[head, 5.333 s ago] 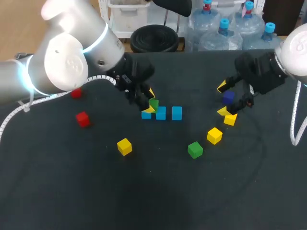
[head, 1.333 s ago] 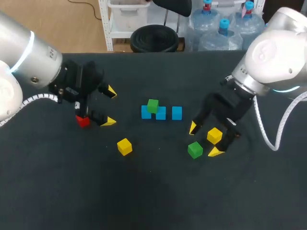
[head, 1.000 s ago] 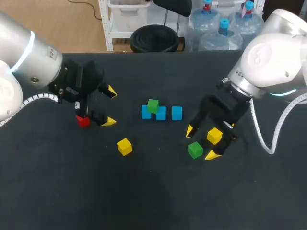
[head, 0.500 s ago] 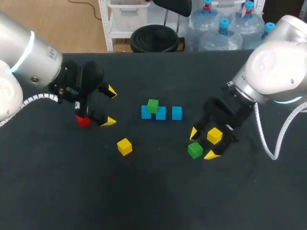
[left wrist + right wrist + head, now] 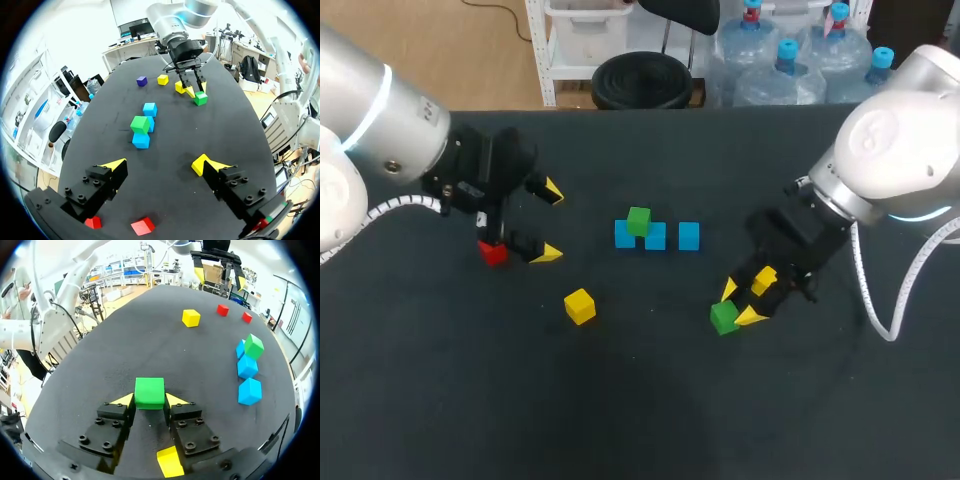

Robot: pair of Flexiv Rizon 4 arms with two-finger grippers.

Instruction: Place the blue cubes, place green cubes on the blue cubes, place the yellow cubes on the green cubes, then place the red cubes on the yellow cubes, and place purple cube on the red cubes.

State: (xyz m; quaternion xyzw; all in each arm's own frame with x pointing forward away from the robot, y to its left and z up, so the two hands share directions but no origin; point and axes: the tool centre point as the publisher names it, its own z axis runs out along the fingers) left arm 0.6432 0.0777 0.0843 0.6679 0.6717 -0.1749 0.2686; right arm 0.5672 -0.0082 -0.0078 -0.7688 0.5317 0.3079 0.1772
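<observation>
Right hand [image 5: 149, 400] clamps the loose green cube [image 5: 149, 390], right of the blue cubes [image 5: 656, 236] — left hand [image 5: 549, 222] gapes apart, left of them.

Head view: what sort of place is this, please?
Likely a robotics test bench: a black table, the left gripper and right gripper over it, and coloured cubes, such as the gripped green cube.

This is a robotics lab. Two bulky white-and-grey robot arms, the left arm [image 5: 380, 130] and the right arm [image 5: 900, 150], each with a glowing ring at a joint and a loose white cable [image 5: 865, 290], reach over a black-covered table [image 5: 640, 400]. Small coloured cubes [image 5: 655, 236] lie scattered on it.
</observation>
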